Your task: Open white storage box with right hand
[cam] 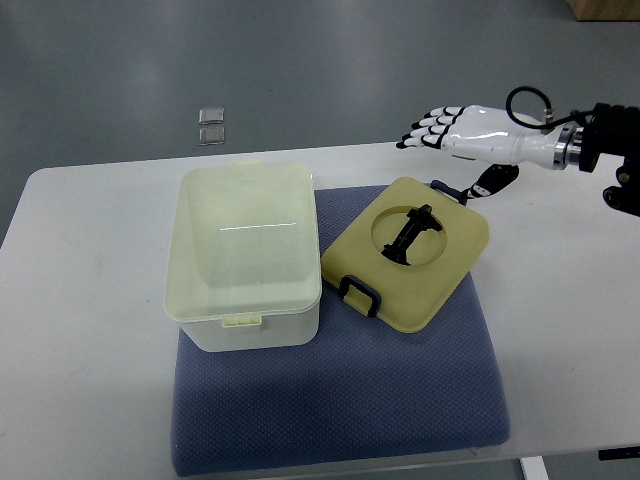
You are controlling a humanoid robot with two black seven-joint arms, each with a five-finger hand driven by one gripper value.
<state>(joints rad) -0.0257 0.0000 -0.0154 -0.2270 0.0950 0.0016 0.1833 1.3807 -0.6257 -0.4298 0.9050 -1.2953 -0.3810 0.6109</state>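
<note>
Right robot hand (445, 130): hovers beyond the far right of the storage box, above the counter's far edge; fingers stretched out flat and loose, holding nothing; arm enters from the right edge.
Left robot hand: nowhere in view.
White storage box (245, 260): sits on the left part of the blue mat (340, 400), top uncovered, pale translucent interior apparently empty.
Lid (408, 250): off the box, lying just right of it on the mat, near corner touching or almost touching the box wall; round recess with a black handle (410, 232) in the middle, black latch (358, 293) on the edge nearest the box.
Counter (80, 330): white, carries mat, box and lid.
Floor, beyond the box: two small clear squares (211, 125), identity unclear.
Progress: opening looks finished, judged from the lid lying apart; nothing left but perhaps withdrawing the hand.
Hard to make out: small dark object (490, 183) under the wrist, right of the lid, possibly a second latch or clip; arm cut off past the forearm; dark shape at the right edge unidentifiable.
</note>
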